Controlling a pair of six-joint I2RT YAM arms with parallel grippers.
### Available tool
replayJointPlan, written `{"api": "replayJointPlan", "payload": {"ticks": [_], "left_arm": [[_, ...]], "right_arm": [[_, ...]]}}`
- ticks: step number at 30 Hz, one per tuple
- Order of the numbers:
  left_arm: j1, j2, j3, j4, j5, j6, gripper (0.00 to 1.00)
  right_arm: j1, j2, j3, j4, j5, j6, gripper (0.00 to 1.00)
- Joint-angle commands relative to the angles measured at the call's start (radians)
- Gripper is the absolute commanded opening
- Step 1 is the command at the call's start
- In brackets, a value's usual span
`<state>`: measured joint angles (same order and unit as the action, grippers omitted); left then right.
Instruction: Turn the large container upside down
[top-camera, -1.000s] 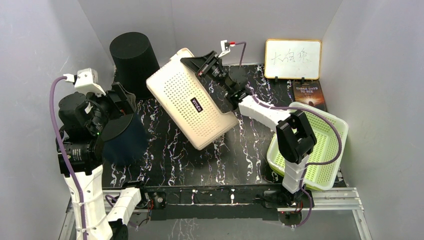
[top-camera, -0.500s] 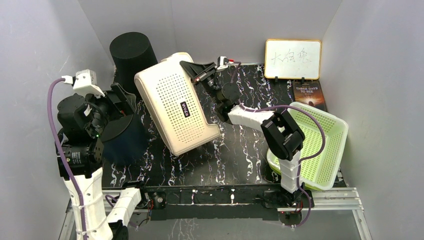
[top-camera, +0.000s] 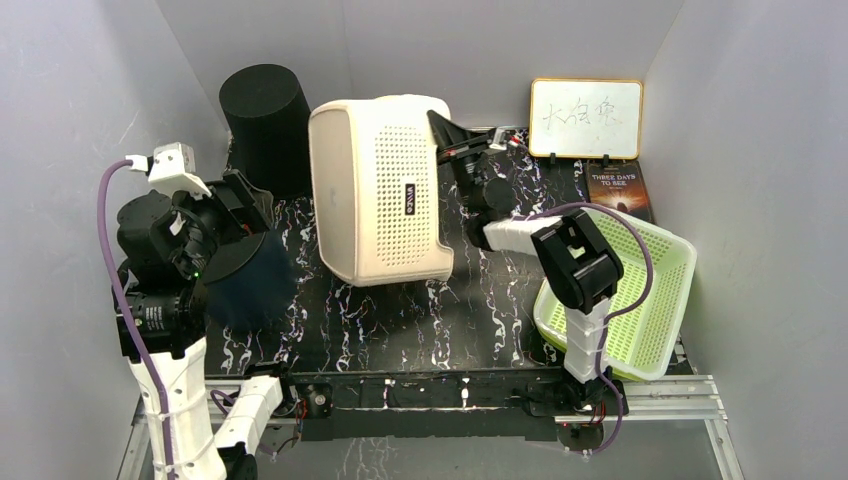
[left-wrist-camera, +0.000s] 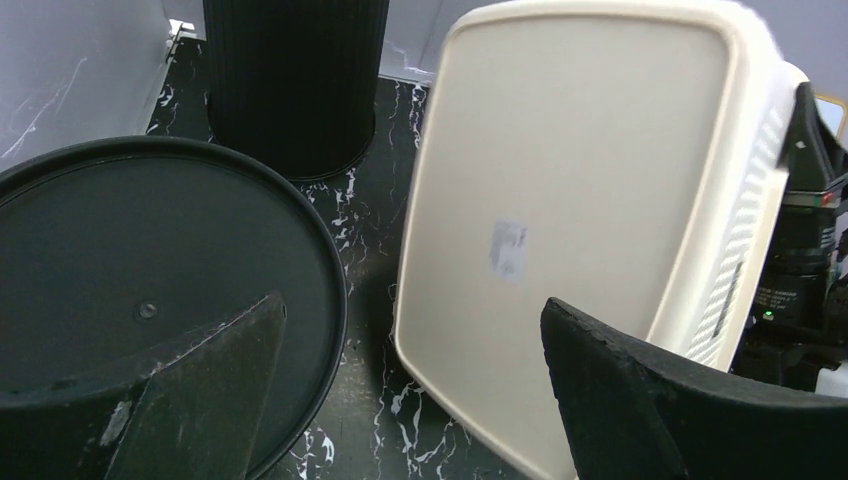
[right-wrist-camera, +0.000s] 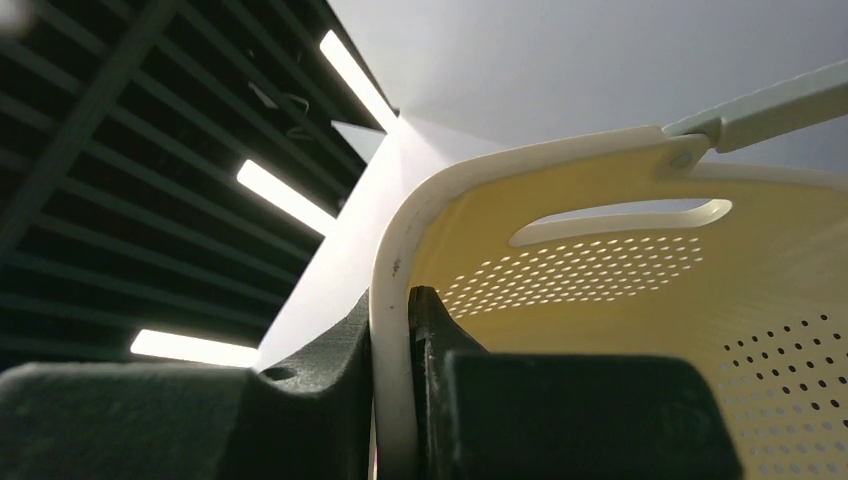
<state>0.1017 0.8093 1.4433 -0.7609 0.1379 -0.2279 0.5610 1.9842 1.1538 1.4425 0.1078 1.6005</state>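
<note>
The large cream perforated container (top-camera: 380, 190) is held in the air, tipped on its side, over the table's middle back, its flat bottom facing left. In the left wrist view its bottom (left-wrist-camera: 570, 200) fills the centre. My right gripper (top-camera: 447, 130) is shut on the container's rim (right-wrist-camera: 392, 330) at its upper right edge, one finger on each side of the wall. My left gripper (top-camera: 235, 215) is open and empty, raised at the left, above a dark blue upturned container (top-camera: 245, 290); its fingers (left-wrist-camera: 640, 400) frame the cream container's bottom.
A black ribbed bin (top-camera: 265, 115) stands upside down at the back left. A green basket (top-camera: 625, 295) sits at the right edge. A whiteboard (top-camera: 585, 118) and a book (top-camera: 618, 190) are at the back right.
My right gripper has swung the cream container round and tilted it further, from diagonal to steeply on its side. The left arm has barely moved.
</note>
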Motion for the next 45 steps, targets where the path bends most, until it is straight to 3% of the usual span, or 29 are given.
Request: {"api": "replayJointPlan", "payload": {"ticks": [1, 12, 22, 25, 29, 31, 45], "left_arm": [[-0.003, -0.003, -0.019, 0.019, 0.009, -0.002, 0.98], [-0.003, 0.01, -0.035, 0.043, 0.021, -0.013, 0.98], [-0.003, 0.015, -0.055, 0.06, 0.03, -0.019, 0.98], [-0.003, 0.015, -0.055, 0.057, 0.029, -0.016, 0.98], [-0.003, 0.015, -0.065, 0.059, 0.028, -0.013, 0.98], [-0.003, 0.019, -0.068, 0.06, 0.028, -0.013, 0.98], [-0.003, 0.011, -0.116, 0.081, 0.029, -0.014, 0.98]], "right_arm": [[-0.077, 0.12, -0.132, -0.132, -0.057, -0.043, 0.0], [-0.195, 0.213, -0.216, -0.056, -0.097, 0.006, 0.0], [-0.223, 0.254, -0.228, -0.037, -0.151, -0.001, 0.0], [-0.229, 0.282, -0.201, -0.061, -0.17, -0.015, 0.13], [-0.234, 0.301, -0.16, -0.107, -0.187, -0.028, 0.19], [-0.235, 0.298, -0.141, -0.17, -0.193, -0.04, 0.3], [-0.242, 0.283, -0.101, -0.426, -0.154, -0.19, 0.41]]}}
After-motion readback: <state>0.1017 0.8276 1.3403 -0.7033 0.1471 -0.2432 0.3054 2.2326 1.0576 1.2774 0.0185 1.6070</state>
